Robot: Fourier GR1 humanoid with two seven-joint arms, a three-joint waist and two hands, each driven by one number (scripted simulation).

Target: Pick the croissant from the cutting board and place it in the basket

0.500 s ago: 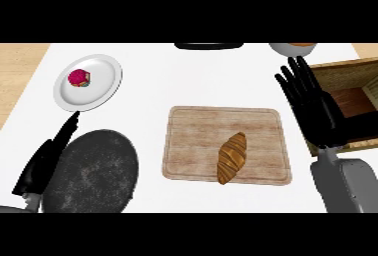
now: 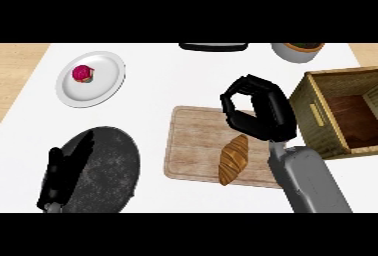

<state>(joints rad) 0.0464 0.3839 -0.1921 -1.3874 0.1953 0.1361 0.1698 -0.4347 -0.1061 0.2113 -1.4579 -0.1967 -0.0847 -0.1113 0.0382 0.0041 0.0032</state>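
The croissant (image 2: 234, 159) lies lengthwise on the cutting board (image 2: 193, 145), just left of the basket (image 2: 319, 115). The right hand (image 2: 258, 112) hovers above the board's upper right part with fingers curled, grasping nothing. A sound pick probably requires opening those fingers, lowering toward the pastry's middle, and closing across its narrow width. The left hand (image 2: 53, 176) rests relaxed at lower left.

Bare white counter (image 2: 192, 75) lies open between the plate (image 2: 91, 79) and the cutting board (image 2: 193, 145). The basket (image 2: 314, 107) walls off the board's right edge, and a dark round pan (image 2: 100, 170) crowds the lower left.
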